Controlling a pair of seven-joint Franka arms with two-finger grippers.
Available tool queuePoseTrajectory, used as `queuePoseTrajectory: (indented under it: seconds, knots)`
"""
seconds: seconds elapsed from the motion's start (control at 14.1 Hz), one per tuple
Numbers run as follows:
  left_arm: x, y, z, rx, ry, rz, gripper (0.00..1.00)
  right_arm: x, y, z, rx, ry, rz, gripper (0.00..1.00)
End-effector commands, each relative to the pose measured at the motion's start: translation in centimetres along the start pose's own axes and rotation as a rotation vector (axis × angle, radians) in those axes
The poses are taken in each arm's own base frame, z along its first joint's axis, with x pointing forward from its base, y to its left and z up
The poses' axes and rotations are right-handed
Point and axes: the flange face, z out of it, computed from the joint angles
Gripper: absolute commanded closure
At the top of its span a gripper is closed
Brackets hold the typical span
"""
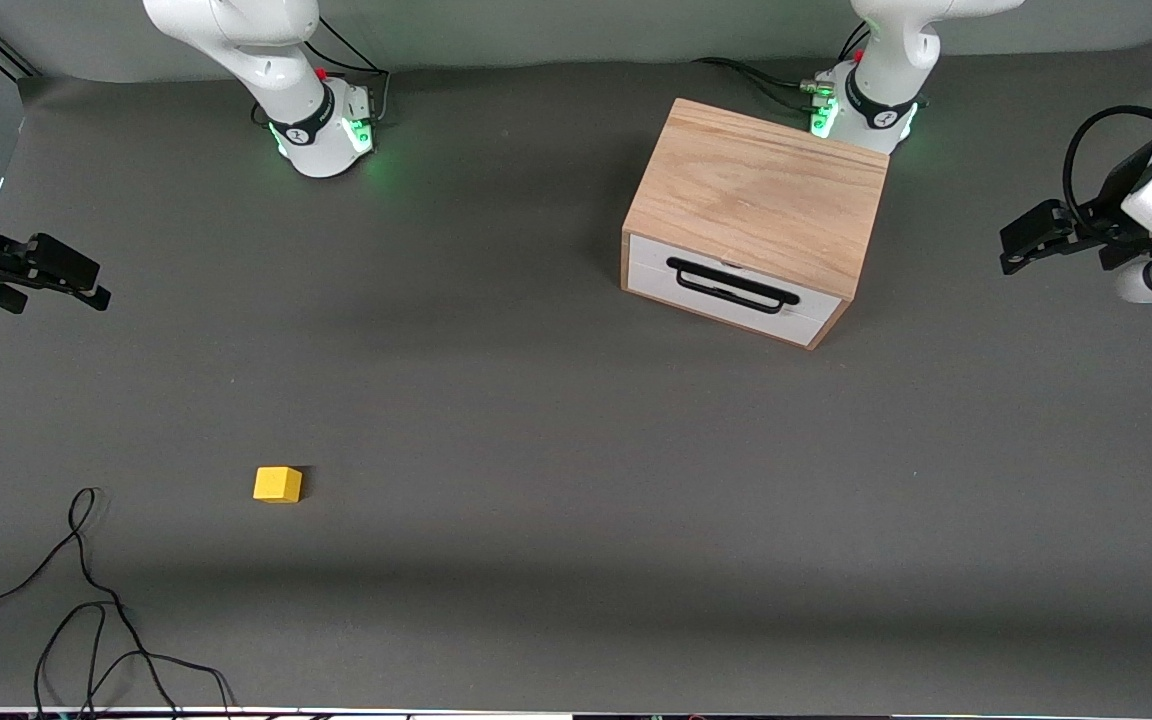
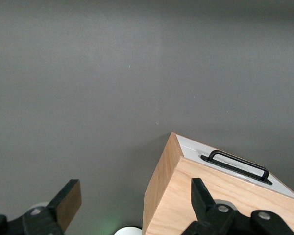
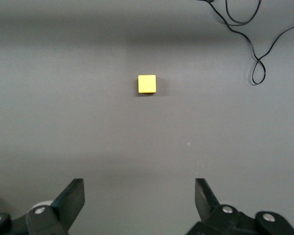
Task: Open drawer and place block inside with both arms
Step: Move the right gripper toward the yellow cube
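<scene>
The drawer [image 1: 736,292] is closed, its white front and black wire handle [image 1: 732,285] facing the front camera, set in a light wooden cabinet [image 1: 761,190]. The yellow block [image 1: 278,484] lies alone on the grey table, toward the right arm's end and nearer the front camera than the cabinet. My right gripper [image 1: 86,280] hangs open and empty over the table's edge at the right arm's end; its wrist view shows the block [image 3: 147,83] well ahead of the open gripper [image 3: 138,188]. My left gripper [image 1: 1006,252] hangs open and empty at the left arm's end, with the cabinet [image 2: 210,205] off to one side.
A loose black cable [image 1: 86,600] lies on the table near the front edge at the right arm's end, close to the block; it also shows in the right wrist view [image 3: 255,44]. The arms' green-lit bases [image 1: 321,130] [image 1: 866,110] stand along the back edge.
</scene>
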Motion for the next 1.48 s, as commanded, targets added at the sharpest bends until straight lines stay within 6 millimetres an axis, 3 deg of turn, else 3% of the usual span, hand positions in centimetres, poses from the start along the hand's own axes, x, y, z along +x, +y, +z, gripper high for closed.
queuePoseTrajectory:
  seconds: [0.0,0.49,0.92,1.2,1.41]
  knots:
    - [-0.7,-0.3,-1.4,0.0,0.053,-0.006,0.0,-0.3,-0.1,-0.3,0.019,-0.026,0.006,0.0]
    - [-0.7,-0.3,-1.4,0.0,0.053,-0.006,0.0,0.4,0.4,0.1,0.018,-0.019,0.0,0.0]
    - [-0.7,-0.3,-1.4,0.0,0.053,-0.006,0.0,3.0,0.7,3.4,0.013,-0.002,0.008,0.0]
    - [-0.7,-0.2,-1.4,0.0,0.053,-0.005,0.0,5.5,1.0,8.3,0.001,-0.022,0.004,0.0]
    - [-0.7,-0.3,-1.4,0.0,0.053,-0.006,0.0,8.1,1.6,13.9,0.013,-0.032,0.025,0.0]
